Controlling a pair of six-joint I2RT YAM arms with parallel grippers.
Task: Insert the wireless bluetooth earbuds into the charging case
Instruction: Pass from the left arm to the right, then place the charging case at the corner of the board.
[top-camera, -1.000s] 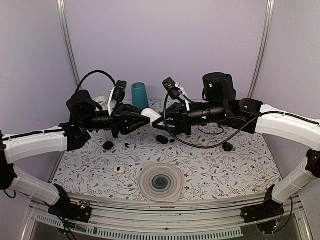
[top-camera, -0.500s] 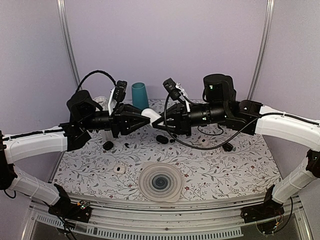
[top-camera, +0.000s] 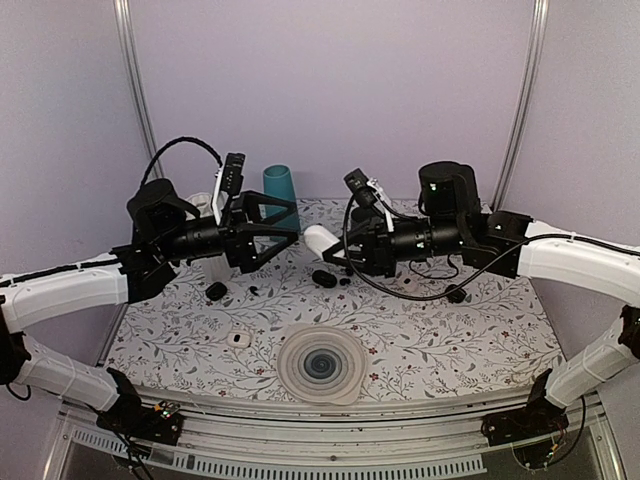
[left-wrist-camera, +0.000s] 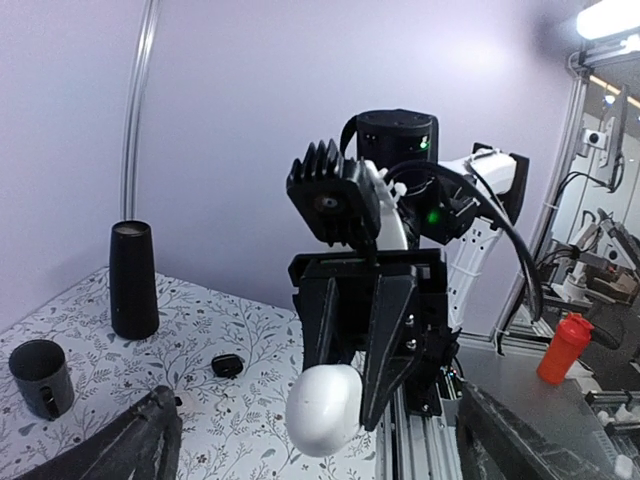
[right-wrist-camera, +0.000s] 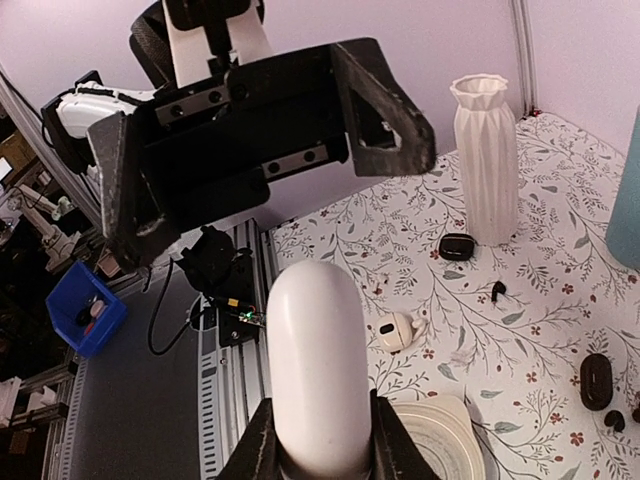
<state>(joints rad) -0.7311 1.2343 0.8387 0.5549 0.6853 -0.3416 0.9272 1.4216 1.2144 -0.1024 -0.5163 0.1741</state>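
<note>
**Right jaws grip the white charging case (top-camera: 319, 239) in the air over the far middle of the bench (top-camera: 450, 350); left jaws stand wide open and empty just beside it.**

The case is held by 1 end only, so a weak pinch could let it swivel or drop. The open left jaws are near enough to knock it. Its lid looks shut, so nothing could go in yet. A tiny black earbud (right-wrist-camera: 497, 290) lies on the bench near a white vase (right-wrist-camera: 487, 160), easy to flick away or lose in the leaf print. A teal cup (top-camera: 280, 190) stands at the far edge, a black case (top-camera: 323, 277) lies below the jaws, and a ribbed disc (top-camera: 320, 363) sits by the near edge.
</note>
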